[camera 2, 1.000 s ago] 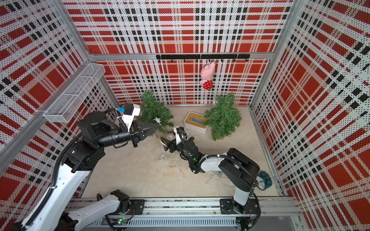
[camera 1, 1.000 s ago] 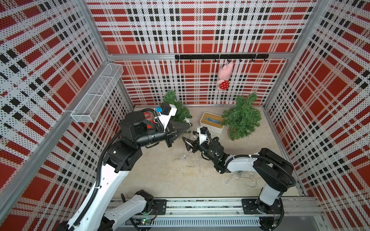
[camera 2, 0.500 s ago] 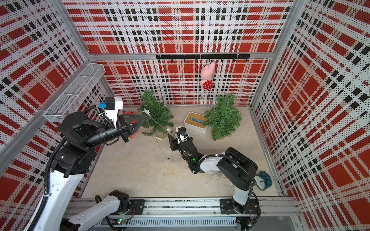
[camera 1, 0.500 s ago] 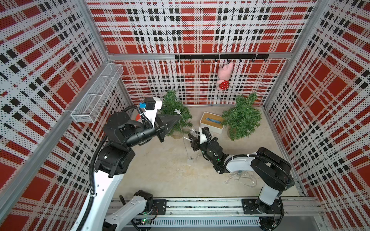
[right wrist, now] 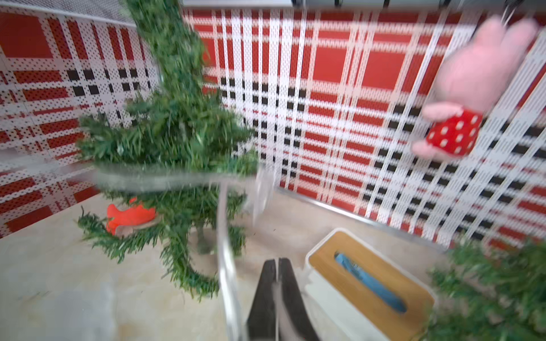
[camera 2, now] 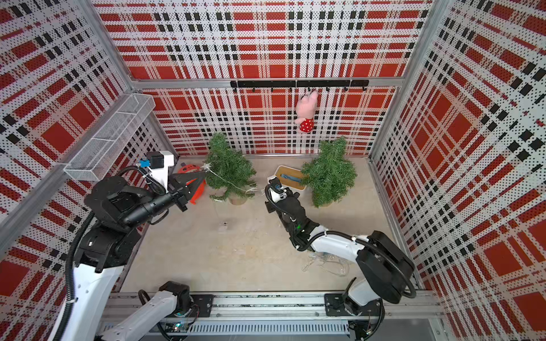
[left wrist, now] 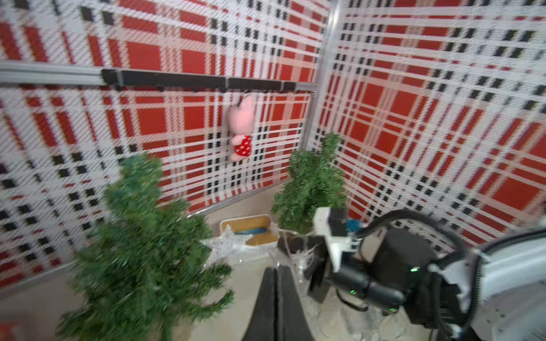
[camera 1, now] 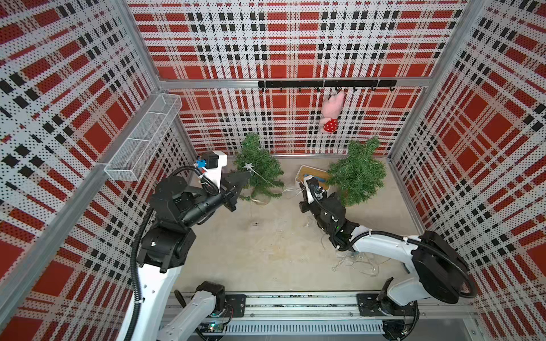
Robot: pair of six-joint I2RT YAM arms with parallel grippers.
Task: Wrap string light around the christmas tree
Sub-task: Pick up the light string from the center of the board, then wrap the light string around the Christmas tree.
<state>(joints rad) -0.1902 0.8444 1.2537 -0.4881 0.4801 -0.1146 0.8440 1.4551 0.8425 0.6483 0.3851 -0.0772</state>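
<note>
My left claw [camera 1: 247, 177] is pressed together. Its tip sits beside the upper branches of the christmas tree [camera 1: 261, 183], which stands at 11 o'clock on the floor. I cannot tell whether a strand lies between the fingers. The star [camera 1: 247, 166] of the string light [camera 1: 261, 176] hangs just beside that tip. From the star, the strand crosses the tree diagonally and drops toward 3 o'clock, to my right claw [right wrist: 277, 262]. That claw is closed and pinches the strand. The rest of the string light lies in a loose heap on the floor at 5 o'clock, under my right arm.

Containers:
- Tree pot [camera 2: 237, 201]: holds the christmas tree's trunk, upright.
- White box [right wrist: 329, 302] with wooden lid, at 1 o'clock, just beside my right claw: a blue item [right wrist: 369, 283] shows in the lid slot.
- Wire basket [camera 1: 141, 138], three compartments, wall-mounted at 10 o'clock: contents not discernible.

A second tree [camera 1: 357, 174] stands at 2 o'clock, just beside the box.
</note>
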